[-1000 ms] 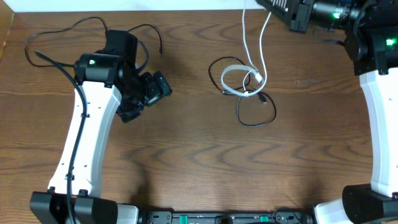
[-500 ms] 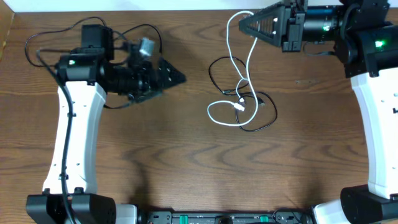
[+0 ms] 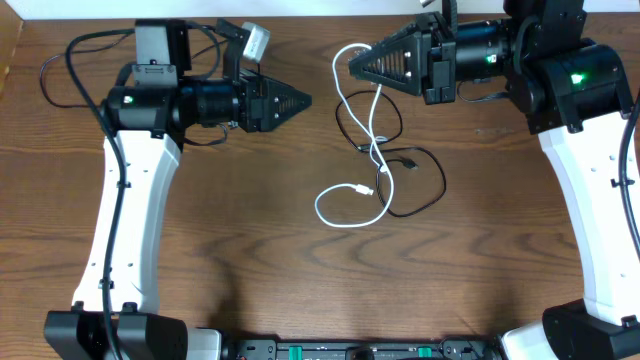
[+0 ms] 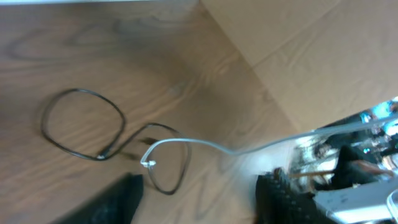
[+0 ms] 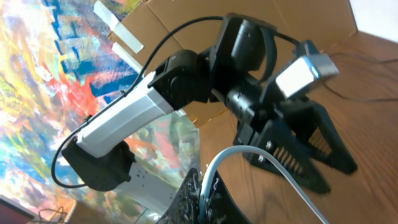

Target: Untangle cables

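The white cable point(image 3: 374, 140) hangs from my right gripper point(image 3: 356, 62), which is shut on its upper end above the table's back middle. It runs down into a loose loop point(image 3: 328, 210) with its plug near the black cables. One thin black cable point(image 3: 425, 195) loops under and around it, and another black loop point(image 3: 347, 122) lies just above. In the left wrist view I see the white cable point(image 4: 205, 144) rising off a black loop point(image 4: 81, 124). My left gripper point(image 3: 296, 101) is open and empty, held left of the knot, pointing at the right gripper. In the right wrist view the jaws point(image 5: 205, 186) pinch the white cable point(image 5: 273, 169).
A loose black cable lies on the back left of the table. The left gripper also shows in the right wrist view point(image 5: 298, 155). Cardboard panels stand beyond the table's side edges.
My right gripper has moved left with the white cable, dragging its loop down and to the left. My left gripper has swung up and to the right toward the knot.
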You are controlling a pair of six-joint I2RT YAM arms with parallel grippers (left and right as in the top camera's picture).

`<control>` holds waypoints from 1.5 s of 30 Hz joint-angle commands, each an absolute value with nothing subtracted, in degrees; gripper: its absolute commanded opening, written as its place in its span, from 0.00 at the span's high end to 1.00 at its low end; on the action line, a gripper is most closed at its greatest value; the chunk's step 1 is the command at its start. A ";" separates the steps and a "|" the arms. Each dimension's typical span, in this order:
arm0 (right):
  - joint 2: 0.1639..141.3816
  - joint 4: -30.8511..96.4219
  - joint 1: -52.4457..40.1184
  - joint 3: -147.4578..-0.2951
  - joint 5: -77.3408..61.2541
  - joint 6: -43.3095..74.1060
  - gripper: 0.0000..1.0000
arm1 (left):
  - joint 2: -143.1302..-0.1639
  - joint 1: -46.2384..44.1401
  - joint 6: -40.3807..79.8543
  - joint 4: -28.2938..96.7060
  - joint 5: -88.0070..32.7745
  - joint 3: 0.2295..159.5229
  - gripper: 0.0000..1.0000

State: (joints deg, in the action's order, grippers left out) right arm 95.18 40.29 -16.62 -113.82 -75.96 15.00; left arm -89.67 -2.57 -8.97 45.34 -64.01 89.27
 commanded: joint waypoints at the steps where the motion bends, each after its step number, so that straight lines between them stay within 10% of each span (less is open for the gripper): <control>1: 94.37 38.89 -16.93 -114.26 -77.10 14.70 0.99 | -89.41 -5.26 -8.95 45.28 -65.39 89.36 0.20; 17: 94.37 33.87 -16.86 -114.26 -75.16 22.92 0.99 | -89.41 -12.99 -8.95 36.42 -65.39 89.36 0.20; 24: 94.37 33.87 -16.88 -114.26 -75.40 23.18 0.99 | -89.41 -12.95 -8.93 35.86 -65.39 89.36 0.44; 45: 94.37 33.85 -16.80 -114.26 -75.40 23.20 0.99 | -89.43 -12.95 -8.93 36.12 -68.99 89.36 0.61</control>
